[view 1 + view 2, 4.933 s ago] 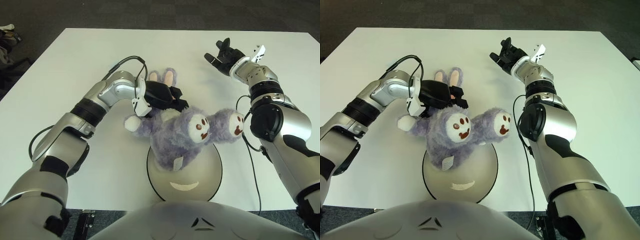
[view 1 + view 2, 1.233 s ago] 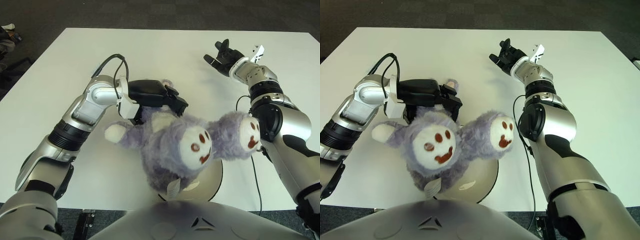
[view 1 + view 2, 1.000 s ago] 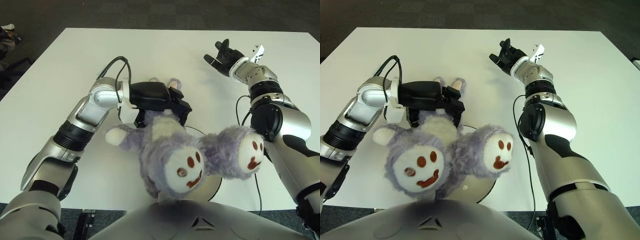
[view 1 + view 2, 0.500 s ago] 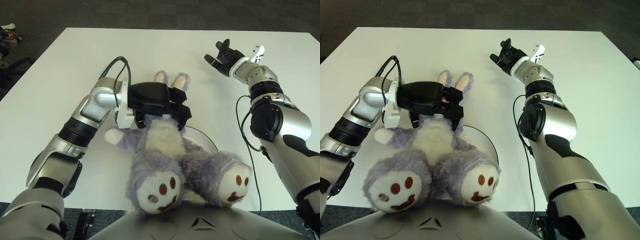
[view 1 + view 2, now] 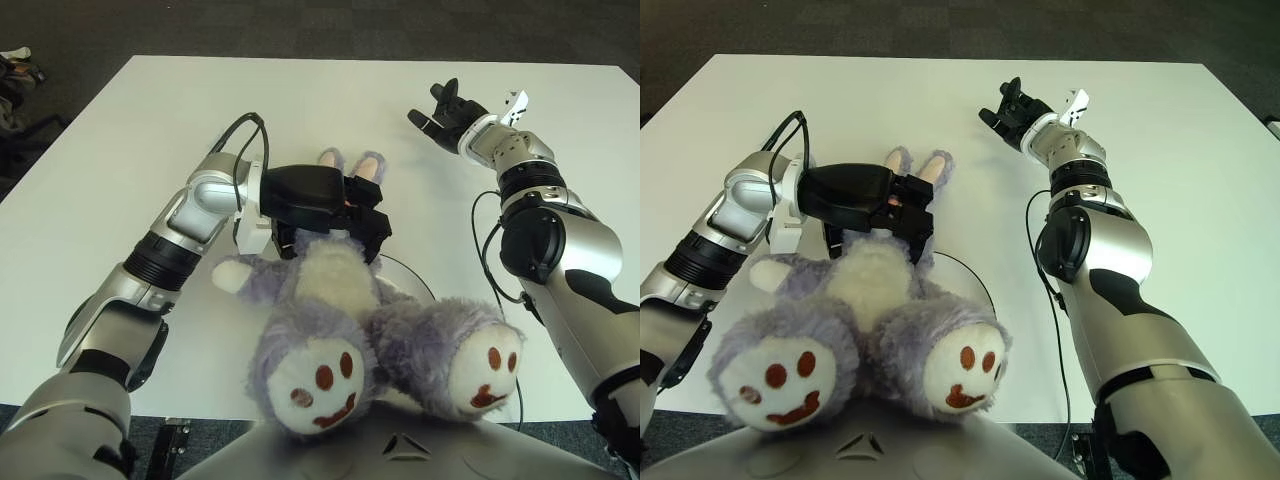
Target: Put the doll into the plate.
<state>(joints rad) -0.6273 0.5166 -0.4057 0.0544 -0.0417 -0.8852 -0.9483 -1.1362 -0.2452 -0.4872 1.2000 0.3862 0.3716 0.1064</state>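
The left hand [image 5: 325,205] is gripping the purple plush rabbit doll [image 5: 335,300] at its head end, just below the pink-lined ears [image 5: 355,165], fingers closed round the fur. Held there, the heavy body and both big embroidered feet [image 5: 320,385] are hanging toward the robot, nearer the camera than the white plate [image 5: 415,285]. The doll is covering most of the plate; only an arc of the rim is showing beyond its right flank, with the plate lying on the white tabletop [image 5: 150,120]. Whether the doll's body is already resting in the plate or hanging just above it cannot be told. Gripping near the head seems meant to let the body settle onto the plate first, so releasing should leave it lying there, though the feet may overhang the rim on the robot's side.

The right hand [image 5: 445,108] is idling well beyond the plate, on its far right side, fingers spread and holding nothing, keeping clear of the drop.
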